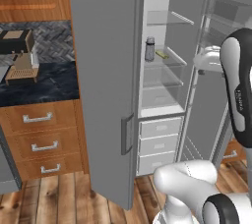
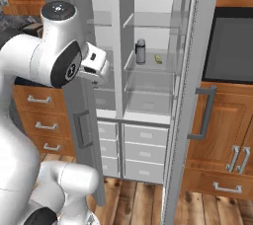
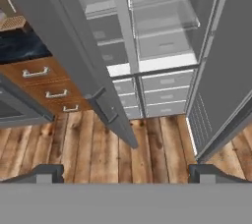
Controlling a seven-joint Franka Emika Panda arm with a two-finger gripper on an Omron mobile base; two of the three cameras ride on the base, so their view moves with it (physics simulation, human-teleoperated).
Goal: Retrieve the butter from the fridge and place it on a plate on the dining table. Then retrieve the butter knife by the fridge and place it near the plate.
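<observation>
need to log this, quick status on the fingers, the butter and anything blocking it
Gripper open, holding nothing, short of the fridge. Butter on a clear shelf, doors open. Grey can stands beside it, apart; nothing else in the way.

White arm rises from base, elbow bent high, forearm reaching forward at mid height. Hand (image 2: 94, 63) white, angled forward and down (seen in right base view). Claw (image 3: 126, 173) jaws spread wide, nothing between them; dark fingertips (image 3: 45, 173) far apart at bottom of hand view, touching nothing.
</observation>
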